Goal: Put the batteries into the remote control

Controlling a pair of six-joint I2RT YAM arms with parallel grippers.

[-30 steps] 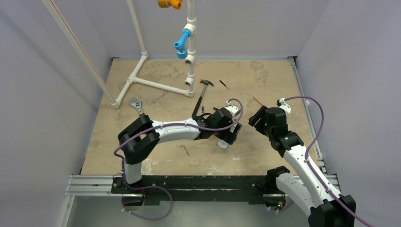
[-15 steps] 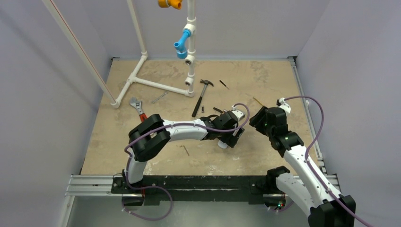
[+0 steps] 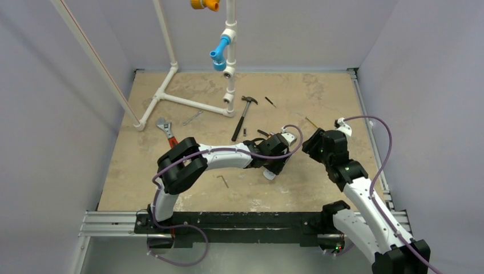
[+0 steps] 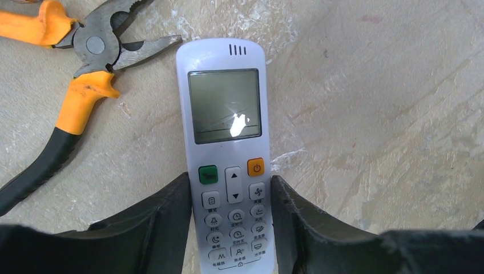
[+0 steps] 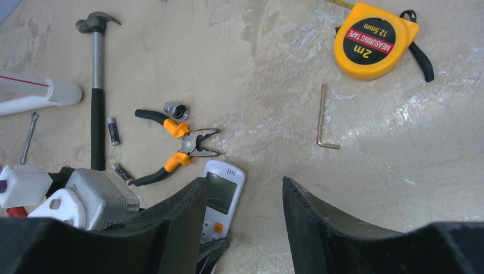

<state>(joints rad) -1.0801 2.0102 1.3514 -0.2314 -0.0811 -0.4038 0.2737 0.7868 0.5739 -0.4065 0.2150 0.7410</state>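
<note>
The left jaws are clamping the button end of the remote control [image 4: 228,165], which is lying face up on the surface with its long axis slanting from front left to back right. The right jaws are hanging apart, empty. The batteries [image 5: 114,130] are lying farther off, by the pliers [image 5: 177,149].

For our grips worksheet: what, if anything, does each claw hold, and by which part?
The left claw grips the remote control by both side edges at its button end; the right claw is open and holds nothing.
</note>
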